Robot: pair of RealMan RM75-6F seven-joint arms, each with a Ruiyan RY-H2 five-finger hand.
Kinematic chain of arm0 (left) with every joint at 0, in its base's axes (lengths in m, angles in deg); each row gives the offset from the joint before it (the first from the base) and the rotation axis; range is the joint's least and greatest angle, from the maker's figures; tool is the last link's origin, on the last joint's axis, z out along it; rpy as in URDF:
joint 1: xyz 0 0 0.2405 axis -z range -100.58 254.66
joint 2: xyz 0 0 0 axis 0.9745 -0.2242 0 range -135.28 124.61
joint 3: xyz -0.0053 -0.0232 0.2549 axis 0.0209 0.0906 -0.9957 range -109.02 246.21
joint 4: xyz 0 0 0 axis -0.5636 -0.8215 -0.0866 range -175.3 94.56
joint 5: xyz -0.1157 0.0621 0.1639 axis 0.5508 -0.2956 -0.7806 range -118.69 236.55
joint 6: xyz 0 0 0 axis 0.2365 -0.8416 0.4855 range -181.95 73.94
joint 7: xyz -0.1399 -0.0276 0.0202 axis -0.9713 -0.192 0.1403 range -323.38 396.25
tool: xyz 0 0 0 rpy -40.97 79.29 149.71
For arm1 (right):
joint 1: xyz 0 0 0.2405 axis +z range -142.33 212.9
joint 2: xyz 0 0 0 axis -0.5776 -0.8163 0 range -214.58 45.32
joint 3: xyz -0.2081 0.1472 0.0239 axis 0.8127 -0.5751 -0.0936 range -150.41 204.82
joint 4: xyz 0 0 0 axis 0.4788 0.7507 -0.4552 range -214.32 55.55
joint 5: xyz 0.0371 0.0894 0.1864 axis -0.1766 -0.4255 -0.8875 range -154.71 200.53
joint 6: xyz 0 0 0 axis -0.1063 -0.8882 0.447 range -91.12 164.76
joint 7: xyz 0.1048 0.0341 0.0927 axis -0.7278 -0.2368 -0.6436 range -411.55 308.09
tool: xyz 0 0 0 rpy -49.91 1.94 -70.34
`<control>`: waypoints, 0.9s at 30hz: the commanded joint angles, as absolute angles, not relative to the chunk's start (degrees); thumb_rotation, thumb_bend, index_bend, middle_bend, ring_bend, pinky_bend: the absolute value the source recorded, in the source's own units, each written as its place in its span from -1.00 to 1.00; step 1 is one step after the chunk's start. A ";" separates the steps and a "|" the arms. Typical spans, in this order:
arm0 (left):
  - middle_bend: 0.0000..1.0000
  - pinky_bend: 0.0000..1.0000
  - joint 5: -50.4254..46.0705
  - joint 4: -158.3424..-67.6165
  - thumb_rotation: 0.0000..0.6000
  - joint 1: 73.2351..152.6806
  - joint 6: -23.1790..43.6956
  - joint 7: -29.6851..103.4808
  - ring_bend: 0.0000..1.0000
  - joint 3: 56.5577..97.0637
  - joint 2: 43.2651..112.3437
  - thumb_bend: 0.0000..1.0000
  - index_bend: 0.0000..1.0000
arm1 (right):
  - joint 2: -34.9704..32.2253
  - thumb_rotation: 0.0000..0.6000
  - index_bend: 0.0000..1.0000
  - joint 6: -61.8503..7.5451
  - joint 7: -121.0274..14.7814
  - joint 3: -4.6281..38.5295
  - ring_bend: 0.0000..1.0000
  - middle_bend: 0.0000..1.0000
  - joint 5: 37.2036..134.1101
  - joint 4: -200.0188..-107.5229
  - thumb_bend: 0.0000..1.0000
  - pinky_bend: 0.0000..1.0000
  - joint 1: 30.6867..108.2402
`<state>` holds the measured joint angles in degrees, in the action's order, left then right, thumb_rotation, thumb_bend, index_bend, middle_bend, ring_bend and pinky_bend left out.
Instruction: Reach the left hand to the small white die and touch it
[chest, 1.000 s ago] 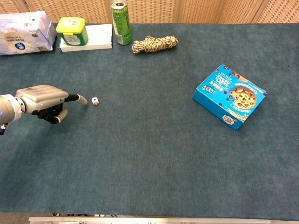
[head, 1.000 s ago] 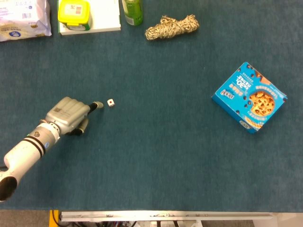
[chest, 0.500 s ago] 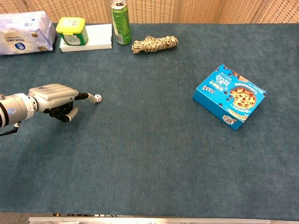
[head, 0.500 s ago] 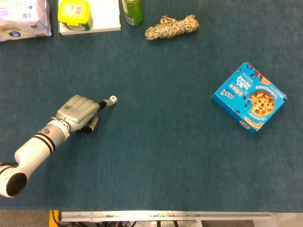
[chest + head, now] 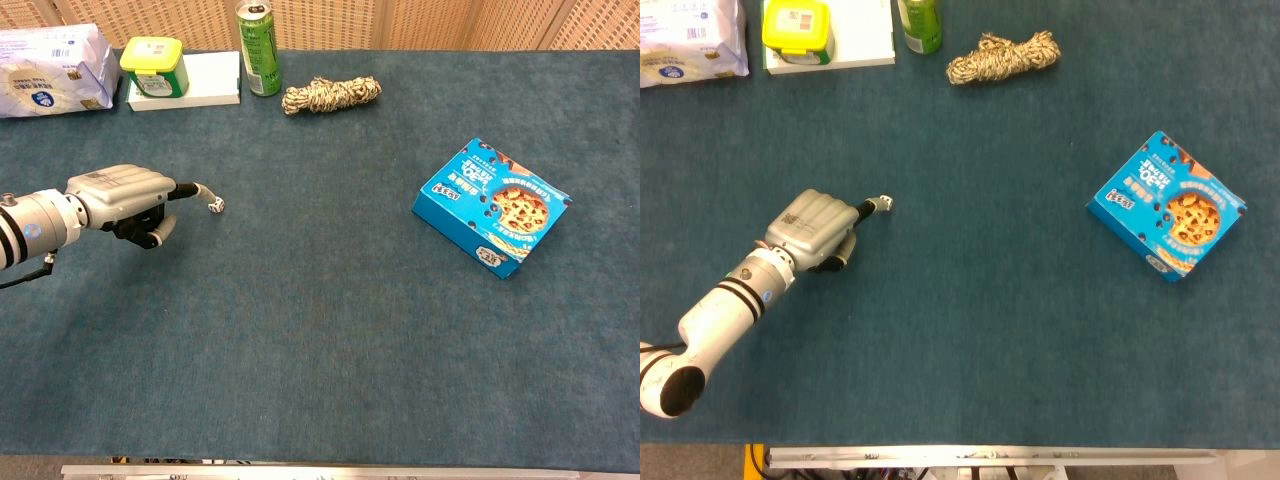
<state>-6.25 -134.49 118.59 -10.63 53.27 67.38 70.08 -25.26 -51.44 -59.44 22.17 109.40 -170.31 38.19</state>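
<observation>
The small white die (image 5: pixel 886 202) lies on the blue-green table cloth (image 5: pixel 970 300), left of the middle; in the chest view the die (image 5: pixel 215 206) shows the same. My left hand (image 5: pixel 812 228) lies just left of it, low over the cloth. One finger is stretched out and its tip touches the die's left side, while the other fingers are curled in under the palm. The chest view shows the left hand (image 5: pixel 120 195) in the same pose, holding nothing. My right hand appears in neither view.
Along the far edge stand a tissue pack (image 5: pixel 690 40), a yellow-lidded tub (image 5: pixel 796 28) on a white box (image 5: pixel 865 35), a green can (image 5: pixel 920 22) and a coil of rope (image 5: pixel 1002 56). A blue cookie box (image 5: pixel 1167 205) lies at the right.
My left hand has moved right and slightly away from me; its outstretched finger met the die and pushed it a little to the right and farther back.
</observation>
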 commanded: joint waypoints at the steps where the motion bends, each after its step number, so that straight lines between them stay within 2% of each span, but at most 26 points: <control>1: 1.00 1.00 -7.21 -135.69 1.00 117.63 -8.49 53.00 0.99 67.38 69.06 0.41 -0.74 | -25.27 1.00 -0.21 -51.35 -59.37 22.14 -0.39 -0.05 109.48 -170.34 -0.21 -0.40 38.28; 3: 0.99 1.00 -8.63 -136.40 1.00 116.10 -5.58 52.11 0.94 67.33 68.35 0.40 -0.75 | -25.28 1.00 -0.21 -51.19 -59.28 22.07 -0.40 -0.05 109.45 -170.38 -0.21 -0.40 38.40; 5: 0.88 0.93 -10.16 -136.92 1.00 114.38 -2.51 51.09 0.80 67.15 67.59 0.40 -0.78 | -25.31 1.00 -0.21 -51.04 -59.09 22.04 -0.39 -0.05 109.39 -170.46 -0.21 -0.40 38.49; 7: 0.67 0.75 -11.98 -137.27 1.00 111.89 1.79 49.67 0.57 66.91 66.71 0.37 -0.81 | -25.37 1.00 -0.21 -50.71 -58.84 22.04 -0.39 -0.05 109.24 -170.61 -0.21 -0.40 38.60; 12: 0.23 0.57 -15.48 -135.83 1.00 105.30 12.59 46.19 0.20 66.45 65.76 0.12 -0.86 | -25.40 1.00 -0.21 -49.24 -57.86 22.11 -0.40 -0.05 108.50 -171.12 -0.21 -0.40 39.07; 18: -0.27 0.01 -16.50 -134.25 1.00 98.72 21.84 42.27 -0.32 66.69 64.44 -0.19 -0.88 | -25.76 1.00 -0.21 -47.08 -56.28 22.23 -0.38 -0.12 107.78 -172.37 -0.24 -0.40 39.93; 22: -0.42 -0.24 -16.67 -133.79 1.00 94.94 25.86 39.44 -0.47 66.73 62.42 -0.24 -0.87 | -25.68 1.00 -0.21 -46.56 -55.42 22.23 -0.38 -0.13 107.84 -172.96 -0.32 -0.40 40.36; 27: -0.43 -0.30 -16.79 -134.14 1.00 90.61 30.32 37.51 -0.48 66.76 60.85 -0.24 -0.87 | -25.30 1.00 -0.21 -46.50 -54.76 22.33 -0.38 -0.13 108.45 -173.42 -0.34 -0.40 40.72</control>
